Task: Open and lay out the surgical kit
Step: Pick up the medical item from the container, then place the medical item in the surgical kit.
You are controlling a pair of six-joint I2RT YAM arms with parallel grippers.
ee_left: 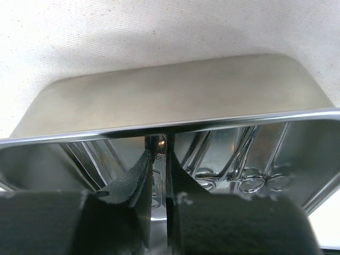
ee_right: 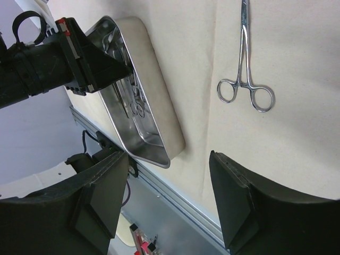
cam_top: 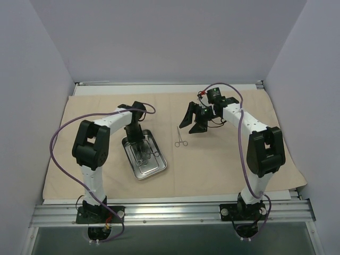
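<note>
Beige cloth wrap point(cam_top: 228, 159) lies opened flat over the worktop point(cam_top: 298, 192), covering nearly all of it. Steel tray point(cam_top: 151, 166) sits on the cloth left of centre, towards the near side, long axis skewed so its near end points right. Left gripper point(cam_top: 136, 142) reaches down into the far end of the tray. In the left wrist view its jaws are drawn close with only a thin slit between the fingers point(ee_left: 139, 175), and the tips are below the tray rim point(ee_left: 159, 126). Cannot tell whether an instrument is pinched there. Forceps in the tray point(ee_left: 249, 183) lie lengthwise on its floor, ring handles grouped together; exact count not readable. One single forceps point(cam_top: 181, 137) lies on the bare cloth just right of the tray, apart from it, tips towards the far side, rings towards the near side; it is closed and flat point(ee_right: 245, 79). Right gripper point(cam_top: 193, 123) hangs above the cloth, to the right of and beyond the single forceps, touching nothing. Its jaws are spread wide, nothing between the fingers point(ee_right: 239, 202). The right wrist view also shows the left gripper point(ee_right: 90, 58) over the tray point(ee_right: 159, 106).
</note>
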